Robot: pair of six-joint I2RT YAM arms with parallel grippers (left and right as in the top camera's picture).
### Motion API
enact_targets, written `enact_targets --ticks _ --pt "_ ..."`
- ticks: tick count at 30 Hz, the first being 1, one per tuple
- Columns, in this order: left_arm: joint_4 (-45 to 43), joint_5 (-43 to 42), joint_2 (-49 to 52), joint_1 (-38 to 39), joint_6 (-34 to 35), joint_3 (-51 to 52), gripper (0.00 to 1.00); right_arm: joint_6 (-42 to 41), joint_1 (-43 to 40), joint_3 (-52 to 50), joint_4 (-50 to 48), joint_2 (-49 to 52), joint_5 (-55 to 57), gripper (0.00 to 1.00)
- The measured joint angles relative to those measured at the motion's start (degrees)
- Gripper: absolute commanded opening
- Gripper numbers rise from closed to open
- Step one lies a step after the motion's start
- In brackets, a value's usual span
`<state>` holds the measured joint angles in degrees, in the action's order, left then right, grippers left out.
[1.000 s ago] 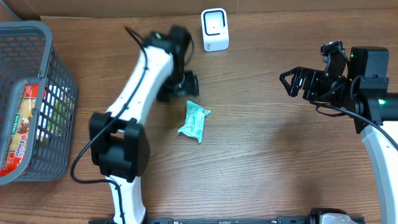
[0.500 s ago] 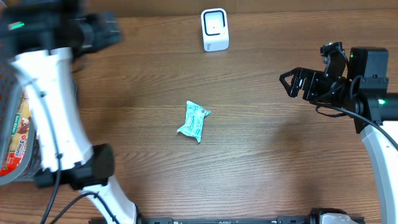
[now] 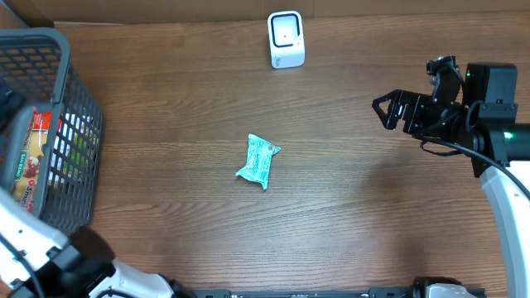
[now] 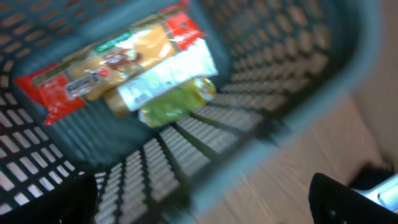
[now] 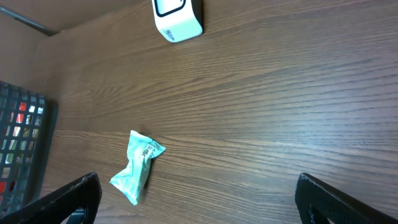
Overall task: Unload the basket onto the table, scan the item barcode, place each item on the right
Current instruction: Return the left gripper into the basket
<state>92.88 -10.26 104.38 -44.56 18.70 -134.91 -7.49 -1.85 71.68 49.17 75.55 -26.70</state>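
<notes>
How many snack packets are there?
4. A teal packet lies on the table. A red packet lies in the basket, with a white and light-blue packet between it and a green packet. More may be hidden in the basket.

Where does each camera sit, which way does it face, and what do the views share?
Overhead: above the table, looking straight down at basket, teal packet and scanner; right arm and open right gripper at right, left arm at lower left.
Left wrist: over the basket, looking down at snack packs inside; own fingertips at bottom corners.
Right wrist: facing across the table toward packet, scanner, basket corner; own fingertips at bottom corners.
Shared: basket in all three; packet and scanner in overhead and right wrist.
</notes>
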Motion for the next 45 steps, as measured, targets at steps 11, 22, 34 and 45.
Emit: enact_targets --ticks 11,22,34,45 --pt "-22.73 -4.61 0.0 -5.42 -4.11 26.27 1.0 -0.02 0.0 0.0 -0.52 0.0 0.02 1.0" --pt "-39.04 -5.29 4.37 -3.28 -20.57 41.13 0.95 0.02 0.02 0.0 -0.52 0.0 -0.02 1.0" --pt "-39.26 -5.05 12.04 -0.46 -32.76 41.55 0.91 0.02 0.0 0.0 -0.5 0.0 0.0 1.0" --pt "-39.06 -6.49 14.25 0.37 -35.8 40.37 0.6 -0.02 0.0 0.0 -0.5 0.0 0.0 1.0"
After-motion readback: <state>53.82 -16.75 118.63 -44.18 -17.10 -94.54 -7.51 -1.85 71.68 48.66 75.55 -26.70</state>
